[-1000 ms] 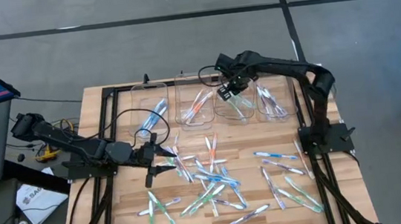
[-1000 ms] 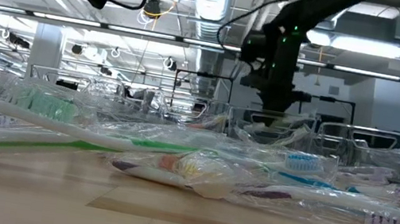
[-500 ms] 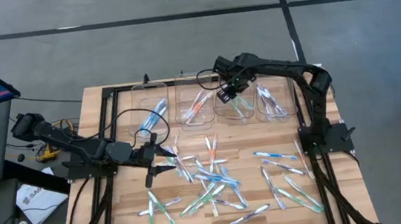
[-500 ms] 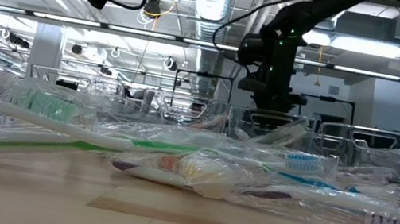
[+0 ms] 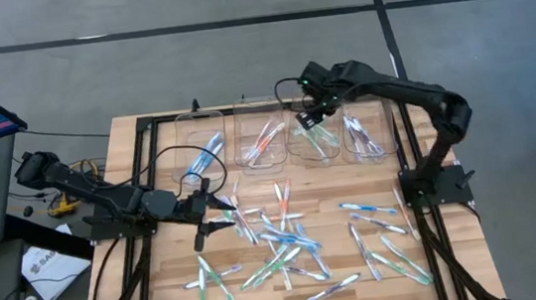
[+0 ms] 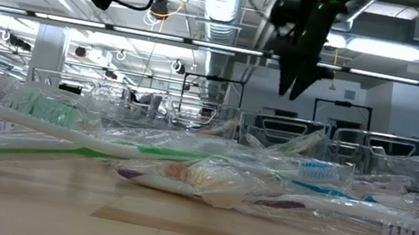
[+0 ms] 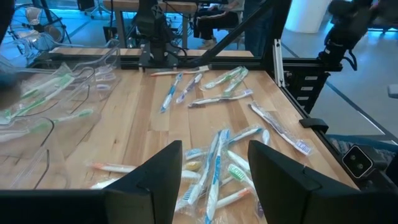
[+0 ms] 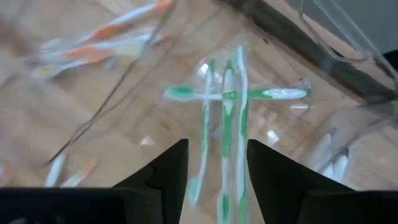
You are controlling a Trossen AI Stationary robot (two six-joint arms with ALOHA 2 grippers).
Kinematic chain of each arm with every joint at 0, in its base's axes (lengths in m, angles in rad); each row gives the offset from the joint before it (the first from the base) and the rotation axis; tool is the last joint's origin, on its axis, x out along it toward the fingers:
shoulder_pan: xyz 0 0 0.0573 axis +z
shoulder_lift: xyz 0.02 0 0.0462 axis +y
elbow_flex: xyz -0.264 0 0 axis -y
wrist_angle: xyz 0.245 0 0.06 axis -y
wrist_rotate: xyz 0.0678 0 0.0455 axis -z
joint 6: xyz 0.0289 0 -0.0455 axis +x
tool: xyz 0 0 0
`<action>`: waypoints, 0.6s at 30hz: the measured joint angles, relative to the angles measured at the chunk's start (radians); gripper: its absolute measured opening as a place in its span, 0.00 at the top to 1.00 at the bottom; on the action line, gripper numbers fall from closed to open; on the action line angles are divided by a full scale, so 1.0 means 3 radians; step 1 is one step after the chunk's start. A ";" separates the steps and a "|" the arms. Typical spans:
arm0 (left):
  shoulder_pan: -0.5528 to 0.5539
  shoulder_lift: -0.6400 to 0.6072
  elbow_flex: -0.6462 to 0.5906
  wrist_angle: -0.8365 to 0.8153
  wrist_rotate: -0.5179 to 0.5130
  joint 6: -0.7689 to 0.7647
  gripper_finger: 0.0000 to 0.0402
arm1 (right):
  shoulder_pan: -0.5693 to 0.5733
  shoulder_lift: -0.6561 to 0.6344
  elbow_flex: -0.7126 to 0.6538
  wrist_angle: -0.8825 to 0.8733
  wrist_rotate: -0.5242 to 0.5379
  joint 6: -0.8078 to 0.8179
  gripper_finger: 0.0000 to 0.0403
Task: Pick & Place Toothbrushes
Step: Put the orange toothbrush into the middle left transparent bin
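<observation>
— Right gripper [image 5: 307, 118] hangs over the bin of green toothbrushes [image 8: 227, 118], fingers apart, holding nothing.

— And the left gripper [image 5: 217, 215]?

— Open and empty too, well above the loose toothbrushes [image 5: 283, 243] — most lie unsorted on the table [image 5: 163, 291]; four bins [image 5: 281, 134] hold only a few each.

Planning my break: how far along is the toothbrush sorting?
Done: the four clear bins each hold a few sorted toothbrushes, green ones under the right gripper, which is open and empty above them. In hand: nothing; the left gripper hovers open beside the pile. Left: dozens of loose toothbrushes on the table.
</observation>
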 joint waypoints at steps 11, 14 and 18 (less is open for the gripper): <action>-0.0001 0.0016 0.0000 -0.0007 0.0015 0.0000 0.56 | 0.1070 -0.0699 0.0001 -0.0835 -0.0001 0.0265 0.63; -0.0003 0.0082 0.0000 -0.0013 0.0015 0.0000 0.56 | 0.1501 -0.0792 0.0001 -0.0968 0.0108 0.0434 0.63; -0.0003 0.0253 0.0000 -0.0009 0.0014 -0.0001 0.56 | 0.2122 -0.0853 0.0001 -0.1055 0.0522 0.0639 0.62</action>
